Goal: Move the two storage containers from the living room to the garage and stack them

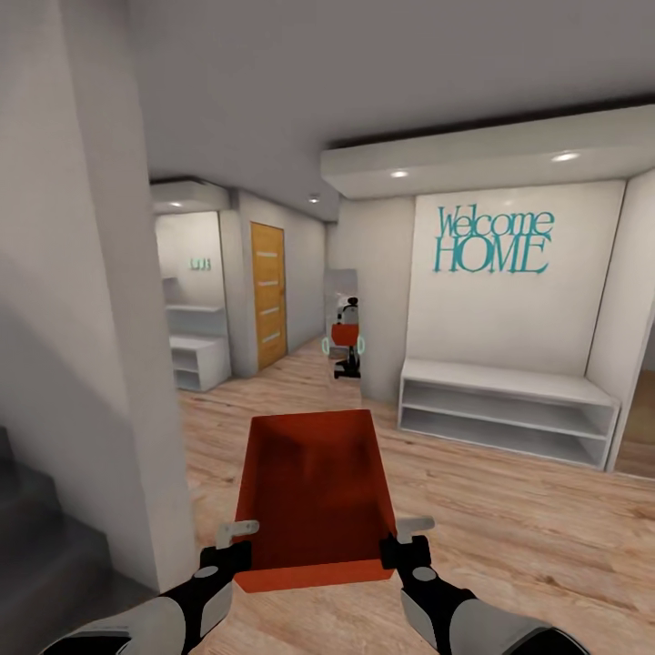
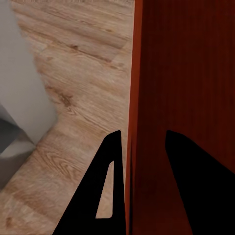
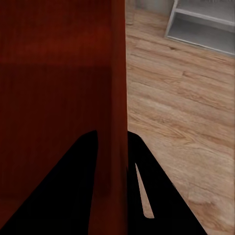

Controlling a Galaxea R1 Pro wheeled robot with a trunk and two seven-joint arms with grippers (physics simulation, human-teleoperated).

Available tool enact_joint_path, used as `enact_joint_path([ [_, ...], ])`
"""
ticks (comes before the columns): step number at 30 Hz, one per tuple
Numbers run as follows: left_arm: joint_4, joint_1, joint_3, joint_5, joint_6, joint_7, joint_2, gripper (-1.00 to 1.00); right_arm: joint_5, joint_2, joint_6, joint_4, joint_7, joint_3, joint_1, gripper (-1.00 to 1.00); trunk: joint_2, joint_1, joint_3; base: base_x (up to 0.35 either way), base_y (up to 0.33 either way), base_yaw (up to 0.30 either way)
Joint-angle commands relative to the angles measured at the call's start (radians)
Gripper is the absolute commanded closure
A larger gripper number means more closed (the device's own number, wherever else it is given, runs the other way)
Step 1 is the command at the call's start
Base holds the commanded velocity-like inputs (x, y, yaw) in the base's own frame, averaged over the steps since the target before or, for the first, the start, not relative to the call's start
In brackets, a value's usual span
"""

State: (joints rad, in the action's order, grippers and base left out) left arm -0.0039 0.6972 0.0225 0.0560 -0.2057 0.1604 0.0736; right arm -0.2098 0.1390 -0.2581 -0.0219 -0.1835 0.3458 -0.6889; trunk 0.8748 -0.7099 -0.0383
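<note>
One orange-red open-topped storage container [image 1: 314, 491] hangs in front of me above the light wood planks, its long axis pointing away. My left gripper [image 1: 235, 544] is shut on its left wall near the close corner. My right gripper [image 1: 403, 539] is shut on its right wall. In the left wrist view the gripper [image 2: 142, 134] straddles the container wall [image 2: 186, 73], one finger on each side. The right wrist view has the gripper [image 3: 111, 133] pinching the red container wall [image 3: 58, 63] the same way. The other container and the garage are out of view.
A white wall corner [image 1: 91, 318] stands close on the left, with dark steps [image 1: 36, 537] below it. Ahead right is a low white bench shelf [image 1: 505, 409] under a "Welcome HOME" sign. A wooden door [image 1: 268, 296], a mirror [image 1: 344, 332] and a small white shelf [image 1: 198, 359] lie farther ahead.
</note>
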Motion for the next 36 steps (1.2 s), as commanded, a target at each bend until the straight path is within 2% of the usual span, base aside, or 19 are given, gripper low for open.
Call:
enact_joint_path([
  [1,-0.001,0.001,0.011,0.012,-0.006,-0.003,0.000,1.00,0.000,0.010,0.000,0.000,0.007,-0.050,-0.001,1.00,0.001,-0.001,-0.002,0.323,0.000,0.000],
  [36,-0.001,0.001,0.011,0.013,-0.005,-0.002,0.000,1.00,0.000,0.010,-0.001,0.000,0.007,-0.050,-0.001,1.00,0.001,-0.001,-0.002,0.323,0.000,0.000],
])
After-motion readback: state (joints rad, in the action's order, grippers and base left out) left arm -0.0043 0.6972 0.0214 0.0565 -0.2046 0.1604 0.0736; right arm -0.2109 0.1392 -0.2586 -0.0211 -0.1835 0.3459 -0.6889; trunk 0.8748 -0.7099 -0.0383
